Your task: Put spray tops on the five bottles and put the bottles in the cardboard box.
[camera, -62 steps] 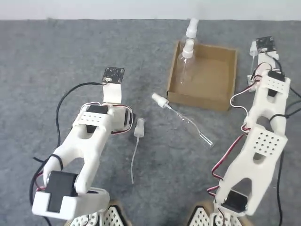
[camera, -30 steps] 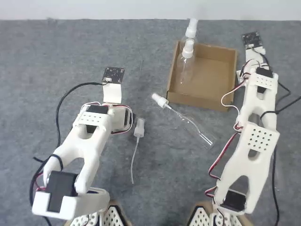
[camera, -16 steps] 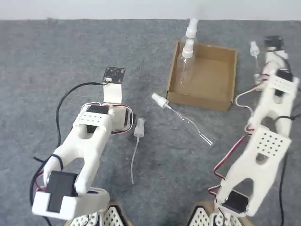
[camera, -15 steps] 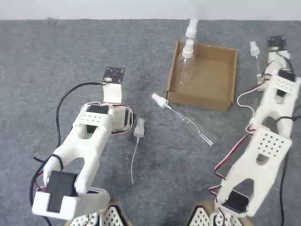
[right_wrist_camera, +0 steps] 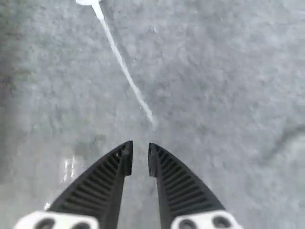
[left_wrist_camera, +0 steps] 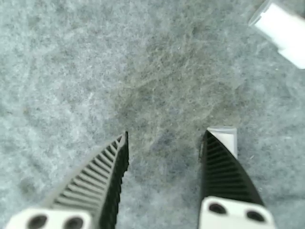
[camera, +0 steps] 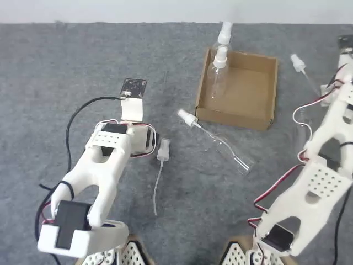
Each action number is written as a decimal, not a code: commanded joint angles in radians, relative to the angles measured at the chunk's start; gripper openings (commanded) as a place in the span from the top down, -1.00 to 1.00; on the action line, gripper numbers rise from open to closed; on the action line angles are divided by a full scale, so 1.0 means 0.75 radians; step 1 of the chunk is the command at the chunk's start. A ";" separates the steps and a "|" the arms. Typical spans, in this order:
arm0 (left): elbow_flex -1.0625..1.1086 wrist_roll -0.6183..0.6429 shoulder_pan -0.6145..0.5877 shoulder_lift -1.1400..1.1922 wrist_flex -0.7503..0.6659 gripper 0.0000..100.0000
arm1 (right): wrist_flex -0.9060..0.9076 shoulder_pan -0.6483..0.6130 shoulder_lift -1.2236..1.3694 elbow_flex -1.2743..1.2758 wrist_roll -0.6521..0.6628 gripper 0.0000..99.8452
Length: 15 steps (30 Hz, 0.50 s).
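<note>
My left gripper hangs open over bare carpet, with a loose spray top just beyond one finger. In the high view that spray top lies beside the left arm, its tube trailing toward the front. A capped bottle lies on its side in front of the cardboard box. One capped bottle stands in the box's far left corner, another behind it. My right gripper is nearly shut and holds nothing, just short of a second spray top's tube.
Grey carpet covers the whole table. The second spray top lies right of the box, close to the right arm at the table's right edge. Faint glints beside the right gripper may be clear plastic; I cannot tell.
The right arm has swung from beside the box out to the table's right edge. The spray top right of the box now shows with its tube slanting toward that arm. The left arm is still.
</note>
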 commanded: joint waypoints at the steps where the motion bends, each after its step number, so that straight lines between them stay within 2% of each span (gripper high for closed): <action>1: -0.007 0.000 0.006 -0.072 -0.035 0.56 | 0.103 0.017 -0.187 -0.057 0.027 0.99; 7: -0.015 0.027 -0.018 -0.153 -0.027 0.56 | 0.353 0.013 -0.337 -0.057 0.092 0.99; 11: 0.099 0.065 -0.035 -0.456 -0.037 0.56 | 0.486 0.013 -0.504 -0.053 0.080 0.99; 15: 0.369 0.065 -0.041 -0.861 -0.143 0.56 | 0.645 -0.028 -0.676 -0.053 0.080 0.99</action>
